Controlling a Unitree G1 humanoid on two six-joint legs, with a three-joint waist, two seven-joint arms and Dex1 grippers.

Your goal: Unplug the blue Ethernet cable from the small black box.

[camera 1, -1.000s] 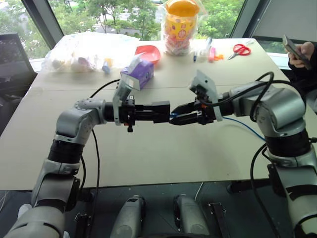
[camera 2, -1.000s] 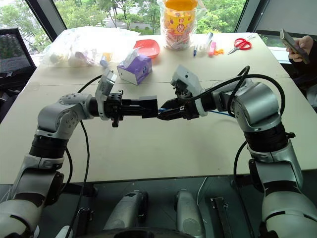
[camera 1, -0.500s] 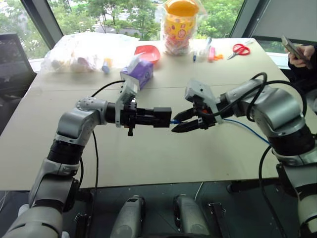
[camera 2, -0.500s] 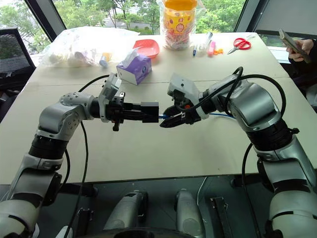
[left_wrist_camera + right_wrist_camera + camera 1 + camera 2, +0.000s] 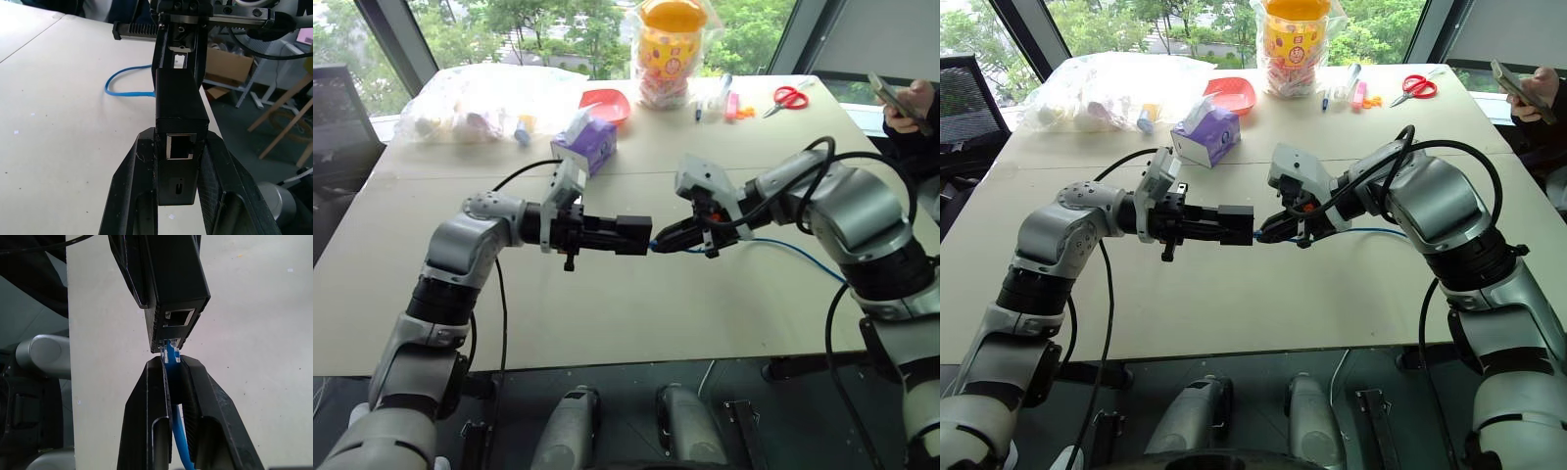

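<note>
Cable [image 5: 178, 440], blue, thin and limp, pinched just behind its plug by right gripper [image 5: 171, 363]; light rigid box [image 5: 177, 93] clamped in left gripper [image 5: 178, 147] at nine o'clock.

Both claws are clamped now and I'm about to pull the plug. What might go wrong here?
1. The right claw pinches the blue Ethernet cable just behind the plug; if the latch tab isn't pressed, a pull may strain the cord.
2. The left claw grips only the near end of the small black box, so a pull might tug it out.
</note>
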